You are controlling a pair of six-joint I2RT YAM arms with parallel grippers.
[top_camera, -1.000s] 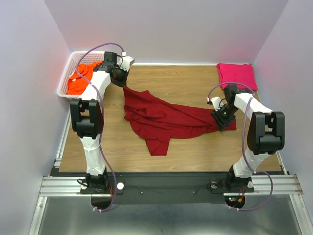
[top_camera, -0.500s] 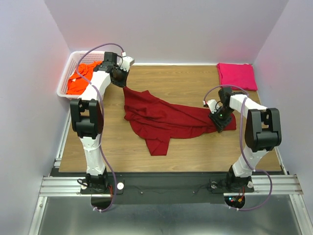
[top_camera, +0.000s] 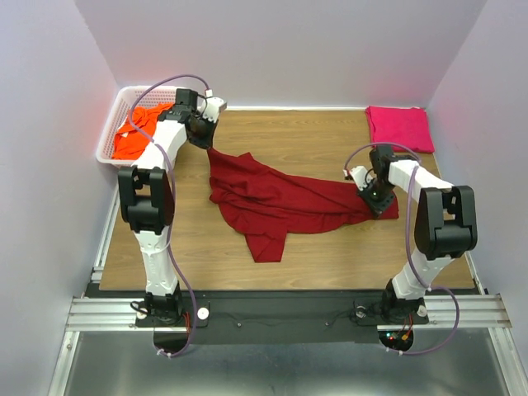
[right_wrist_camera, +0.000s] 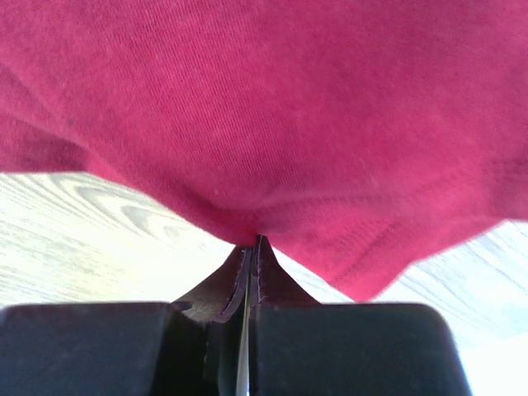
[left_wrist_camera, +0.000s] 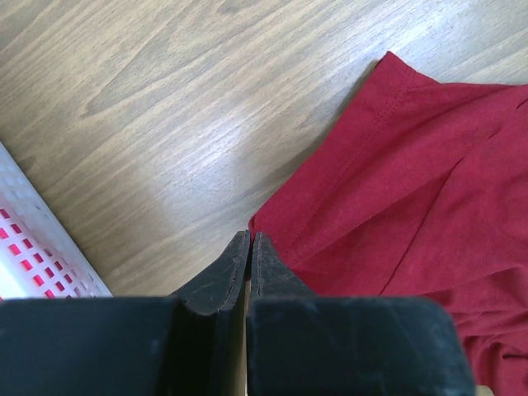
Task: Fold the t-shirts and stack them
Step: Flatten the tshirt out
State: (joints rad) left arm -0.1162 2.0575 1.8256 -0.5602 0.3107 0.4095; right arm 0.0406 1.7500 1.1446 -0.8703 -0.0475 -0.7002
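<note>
Across mid wooden table (top_camera: pixel 330 247), between both grippers: crumpled dark red t-shirt (top_camera: pixel 272 198). Meets left gripper (left_wrist_camera: pixel 249 241) at far-left corner, fingers pressed together, pinching that tip. Reaches right gripper (right_wrist_camera: pixel 252 245) at right hem, cloth nipped and tented over clamped fingers (right_wrist_camera: pixel 280 289).

Dark red t-shirt (top_camera: pixel 280 202) is matt knit cloth; table (top_camera: pixel 313 136) smooth grained wood.

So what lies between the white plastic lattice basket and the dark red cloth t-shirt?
Bare wooden tabletop, shown in the left wrist view between the white plastic lattice basket and dark red cloth t-shirt; the left gripper hangs over it.
</note>
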